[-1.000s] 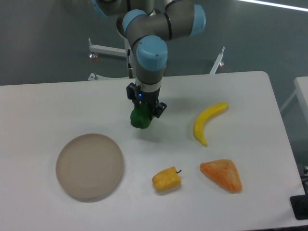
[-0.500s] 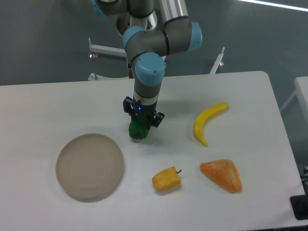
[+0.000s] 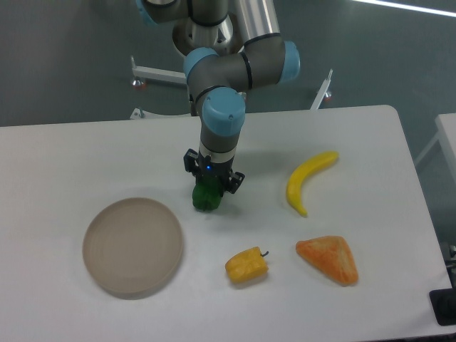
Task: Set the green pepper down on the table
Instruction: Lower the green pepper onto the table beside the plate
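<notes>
The green pepper (image 3: 206, 197) is small, dark green and lumpy, near the middle of the white table (image 3: 85, 149). My gripper (image 3: 210, 187) points straight down over it and is shut on its top. The pepper's underside is at the table surface or just above it; I cannot tell whether it touches.
A round beige plate (image 3: 132, 246) lies at the front left. A yellow-orange pepper (image 3: 246, 265) sits in front of the gripper, an orange wedge (image 3: 328, 259) to its right, and a yellow banana (image 3: 308, 180) to the gripper's right.
The gripper has come down with the green pepper, from a tilted hold above the table to an upright one at the surface. Other objects have stayed put.
</notes>
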`<move>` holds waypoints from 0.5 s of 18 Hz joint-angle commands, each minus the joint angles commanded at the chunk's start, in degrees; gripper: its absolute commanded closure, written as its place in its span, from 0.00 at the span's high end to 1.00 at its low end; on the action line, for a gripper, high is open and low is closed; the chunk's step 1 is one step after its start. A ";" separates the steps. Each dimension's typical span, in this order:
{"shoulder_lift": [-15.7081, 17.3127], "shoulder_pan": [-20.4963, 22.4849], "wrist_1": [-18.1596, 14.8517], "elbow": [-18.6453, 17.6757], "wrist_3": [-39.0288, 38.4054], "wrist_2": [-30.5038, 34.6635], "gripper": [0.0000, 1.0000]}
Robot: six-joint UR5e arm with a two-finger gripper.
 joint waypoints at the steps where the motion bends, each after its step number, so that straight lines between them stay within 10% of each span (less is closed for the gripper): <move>1: -0.09 0.00 0.00 0.00 0.00 0.00 0.42; 9: -0.53 0.17 0.00 0.70 0.26 0.00 0.63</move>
